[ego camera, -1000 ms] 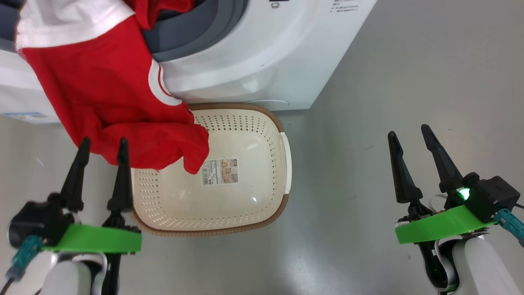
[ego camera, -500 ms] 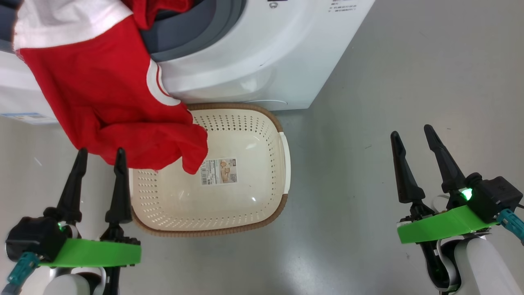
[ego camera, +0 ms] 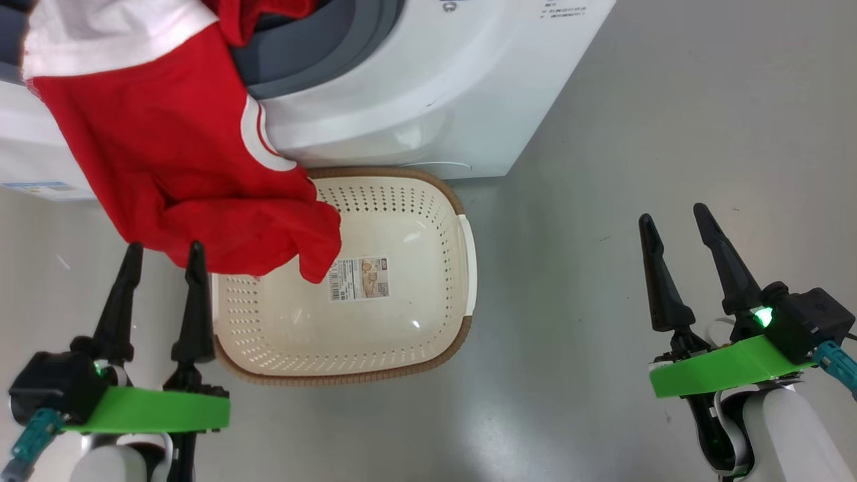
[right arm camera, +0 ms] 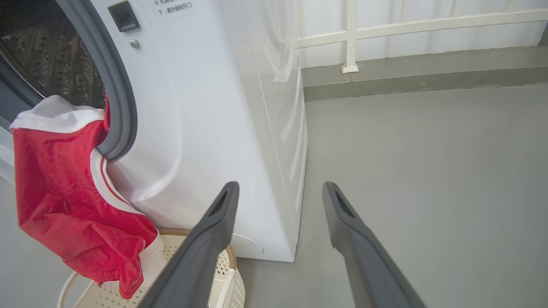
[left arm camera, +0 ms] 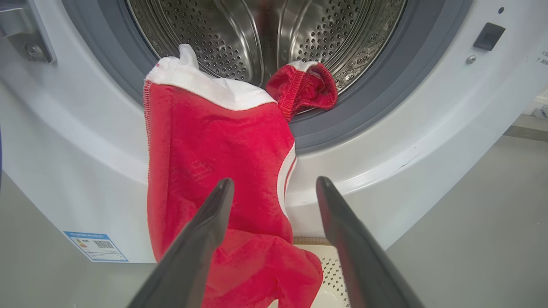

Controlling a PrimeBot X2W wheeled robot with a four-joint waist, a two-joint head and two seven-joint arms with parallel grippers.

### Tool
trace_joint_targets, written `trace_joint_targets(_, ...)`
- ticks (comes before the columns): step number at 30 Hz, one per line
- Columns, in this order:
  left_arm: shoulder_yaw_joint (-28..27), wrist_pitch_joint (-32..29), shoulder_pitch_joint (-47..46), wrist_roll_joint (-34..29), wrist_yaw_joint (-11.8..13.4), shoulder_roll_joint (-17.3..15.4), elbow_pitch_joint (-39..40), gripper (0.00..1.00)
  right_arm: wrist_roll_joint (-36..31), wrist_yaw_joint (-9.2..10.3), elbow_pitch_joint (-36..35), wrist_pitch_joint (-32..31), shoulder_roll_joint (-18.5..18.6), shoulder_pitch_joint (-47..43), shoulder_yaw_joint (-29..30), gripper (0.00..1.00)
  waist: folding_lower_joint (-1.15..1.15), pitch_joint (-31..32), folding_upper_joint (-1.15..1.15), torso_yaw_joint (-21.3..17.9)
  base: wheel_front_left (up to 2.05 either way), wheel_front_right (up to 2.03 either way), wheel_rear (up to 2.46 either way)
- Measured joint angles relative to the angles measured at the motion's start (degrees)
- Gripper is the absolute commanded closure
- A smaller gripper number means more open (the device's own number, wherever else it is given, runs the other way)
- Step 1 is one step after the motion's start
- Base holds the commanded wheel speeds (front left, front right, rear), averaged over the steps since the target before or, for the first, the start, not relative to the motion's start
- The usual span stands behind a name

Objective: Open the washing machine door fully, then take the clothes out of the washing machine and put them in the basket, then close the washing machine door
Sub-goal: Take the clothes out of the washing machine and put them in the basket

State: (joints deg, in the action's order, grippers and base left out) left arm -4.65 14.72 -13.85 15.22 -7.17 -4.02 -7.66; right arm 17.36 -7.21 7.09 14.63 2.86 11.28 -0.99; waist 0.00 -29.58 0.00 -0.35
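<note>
One washing machine [ego camera: 415,100] stands with its opening uncovered. One basket [ego camera: 402,175] sits on the floor, touching or just in front of the machine's base. The red clothes [ego camera: 174,167] hang out of the machine's opening and down its front, their lower end over the basket. Whether they are one garment or two I cannot tell. They look soft, light and limp, so the bunched hanging end should pinch best. Of the two claws, the left gripper [ego camera: 165,246] is in front of the machine below the cloth. The right gripper [ego camera: 671,212] is off the machine's right side. Both are spread, holding nothing.

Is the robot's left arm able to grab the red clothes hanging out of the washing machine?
Probably yes. The open left gripper points at the clothes draped over the rim of the washing machine, with nothing between them.
</note>
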Motion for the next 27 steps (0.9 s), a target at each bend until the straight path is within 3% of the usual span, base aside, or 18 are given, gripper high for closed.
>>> trace_joint_targets(9, -0.75, 0.0, -2.42, 0.16, 0.0, -0.16, -3.48, 0.0, 0.2, 0.0, 0.0, 0.0, 0.0, 0.04, -0.31, 0.0, 0.0, -0.24, 0.0, -0.29, 0.0, 0.0, 0.0)
trace_joint_targets(27, -7.24, 0.0, -20.86, -2.97, 0.16, -2.71, -25.86, 0.0, 0.26, 0.0, -0.02, 0.0, 0.01, 1.12, -1.55, 0.0, 0.0, -2.61, 0.0, -0.6, 0.0, 0.0, 0.0)
